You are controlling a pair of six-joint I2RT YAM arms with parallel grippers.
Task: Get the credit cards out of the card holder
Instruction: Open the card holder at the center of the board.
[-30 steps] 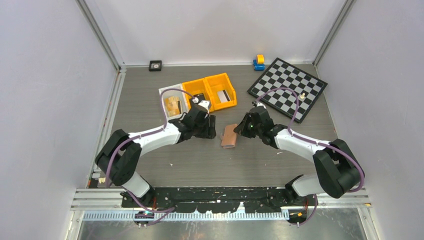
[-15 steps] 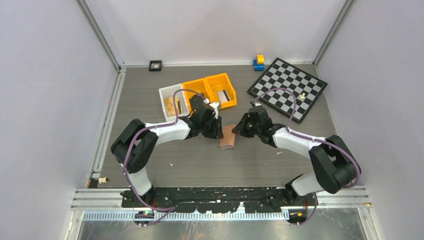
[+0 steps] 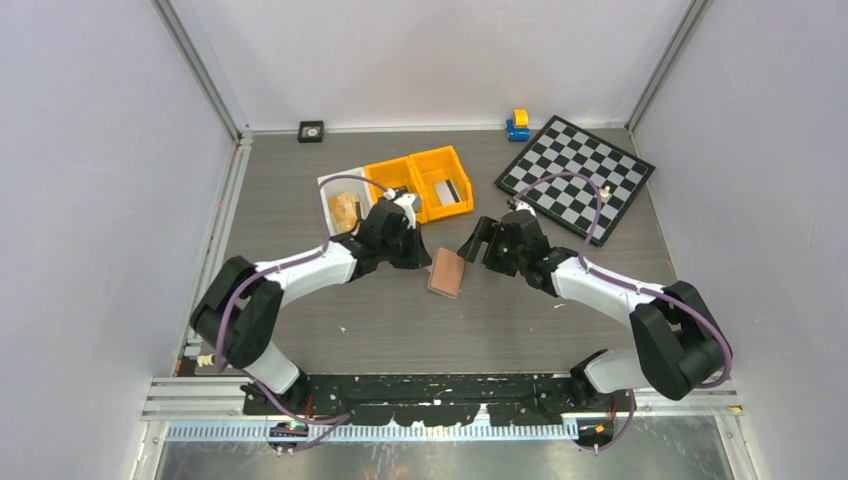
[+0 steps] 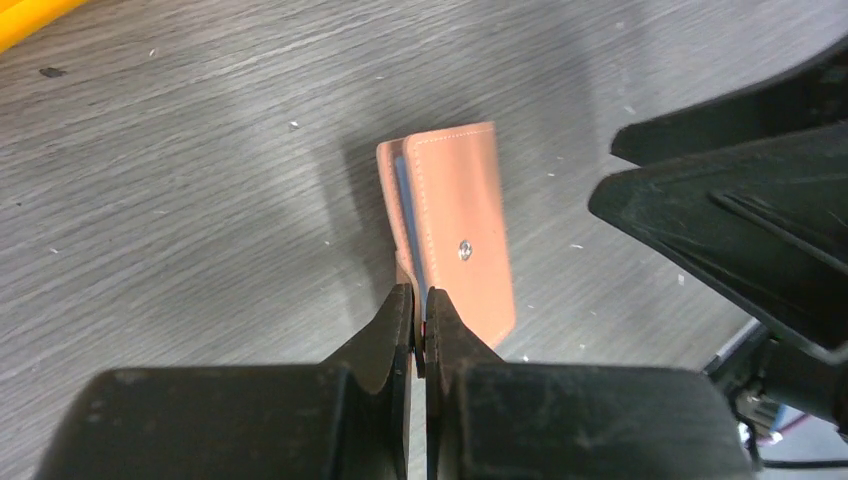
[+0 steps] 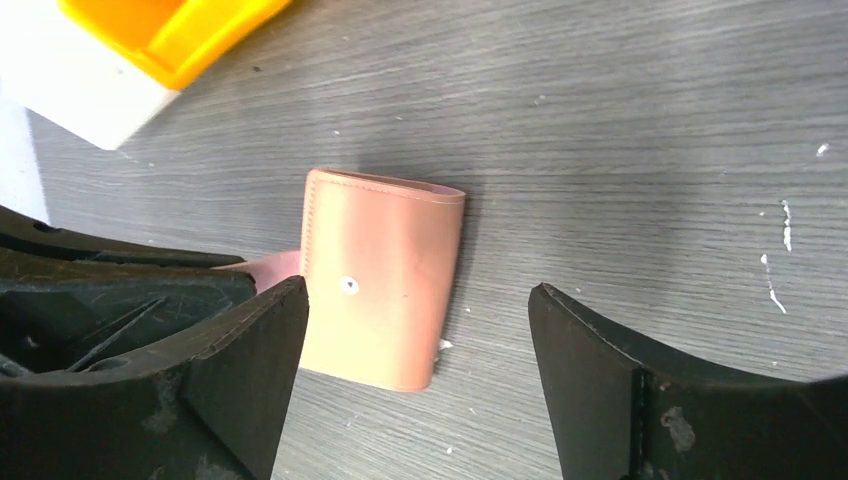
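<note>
The card holder (image 3: pixel 446 272), a tan-pink wallet with a metal snap stud, lies folded on the grey table between both arms. My left gripper (image 3: pixel 420 256) is shut on the thin pink tab at the holder's near edge (image 4: pixel 420 305), its jaws pinched together on it. A pale bluish edge shows between the holder's flaps (image 4: pixel 402 195); the credit cards are otherwise hidden inside. My right gripper (image 5: pixel 418 292) stands wide open just above the card holder (image 5: pixel 385 270), touching nothing, with its fingers (image 5: pixel 600 380) to either side.
Two orange bins (image 3: pixel 420 185) and a white tray (image 3: pixel 340 205) sit just behind the left gripper. A chessboard (image 3: pixel 577 178) lies at the back right, with a blue and yellow toy (image 3: pixel 518 124) behind it. A small black square (image 3: pixel 311 131) is at the back wall.
The right gripper has opened and let go of the card holder. The left gripper has closed on the holder's tab, and the holder has shifted a little to the left.
</note>
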